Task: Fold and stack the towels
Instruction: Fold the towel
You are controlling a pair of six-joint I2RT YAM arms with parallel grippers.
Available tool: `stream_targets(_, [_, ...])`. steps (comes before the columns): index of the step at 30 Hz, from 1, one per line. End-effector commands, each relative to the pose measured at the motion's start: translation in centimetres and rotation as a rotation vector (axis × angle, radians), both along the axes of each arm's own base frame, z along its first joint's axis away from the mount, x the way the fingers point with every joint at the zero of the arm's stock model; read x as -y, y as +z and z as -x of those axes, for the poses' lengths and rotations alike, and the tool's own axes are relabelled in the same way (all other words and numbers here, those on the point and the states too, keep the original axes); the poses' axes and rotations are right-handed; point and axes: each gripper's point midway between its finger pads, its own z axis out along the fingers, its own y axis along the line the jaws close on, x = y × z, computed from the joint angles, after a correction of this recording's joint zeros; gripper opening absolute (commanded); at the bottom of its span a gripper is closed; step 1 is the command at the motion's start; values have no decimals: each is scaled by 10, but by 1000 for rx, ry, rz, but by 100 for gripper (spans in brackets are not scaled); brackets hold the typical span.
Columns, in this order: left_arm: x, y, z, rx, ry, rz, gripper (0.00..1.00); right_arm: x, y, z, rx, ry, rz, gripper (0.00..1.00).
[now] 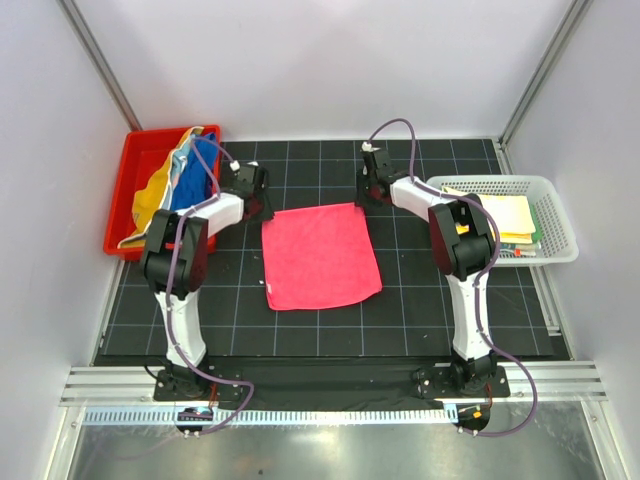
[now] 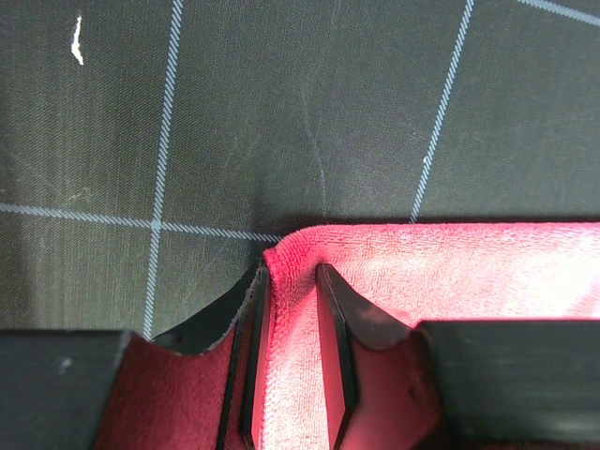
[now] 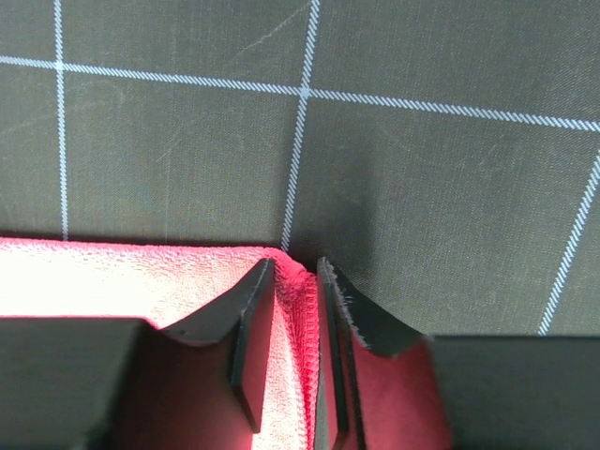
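Pink-red towel (image 1: 320, 255) flat on mat (image 1: 400, 310)

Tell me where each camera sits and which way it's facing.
Top external: above and behind the arms, looking down on the mat, pink-red towel, red bin and white basket; both arms show whole.
Left wrist: on the left arm, looking down past the left gripper, which straddles the towel's far-left corner.
Right wrist: likewise, the right gripper straddling the far-right corner.
Shared: both wrist views show that towel and the mat.
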Motion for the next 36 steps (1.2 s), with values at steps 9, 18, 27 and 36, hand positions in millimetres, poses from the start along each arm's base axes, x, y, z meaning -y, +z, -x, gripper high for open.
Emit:
stream_targets(9, [-26, -23, 17, -74, 41, -187, 34, 8, -21, 8, -56, -5, 70, 10])
stream_targets(18, [-21, -23, 11, -61, 27, -169, 38, 10, -17, 5, -45, -12, 82, 5])
stream_targets(27, [-12, -28, 4, -62, 14, -135, 9, 15, -17, 3, -51, -19, 82, 1])
stream_targets(36, [6, -9, -37, 94, -15, -65, 0, 19, -4, -18, 16, -32, 34, 1])
